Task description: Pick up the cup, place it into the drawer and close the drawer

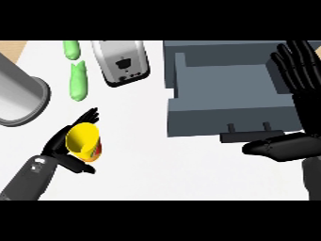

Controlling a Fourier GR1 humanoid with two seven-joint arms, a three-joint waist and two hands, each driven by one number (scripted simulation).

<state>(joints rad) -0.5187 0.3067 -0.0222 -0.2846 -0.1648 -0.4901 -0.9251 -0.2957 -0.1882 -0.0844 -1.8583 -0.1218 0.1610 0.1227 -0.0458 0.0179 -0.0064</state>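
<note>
A yellow cup [85, 140] with an orange side stands upright at my left hand [60, 149] at the lower left, on the white counter. The fingers and thumb are open on either side of it. The grey drawer [225, 117] stands pulled open at the upper right, its inside bare and its dark handle [250, 135] facing me. My right hand [305, 94] is open, fingers straight and pointing up along the drawer's right wall, thumb stretched left just below the handle.
A silver toaster [123, 61] stands at the top centre. Two green vegetables [77, 80] lie left of it. A large grey cylinder [10, 94] lies at the left edge. White counter [163, 169] spreads between the hands.
</note>
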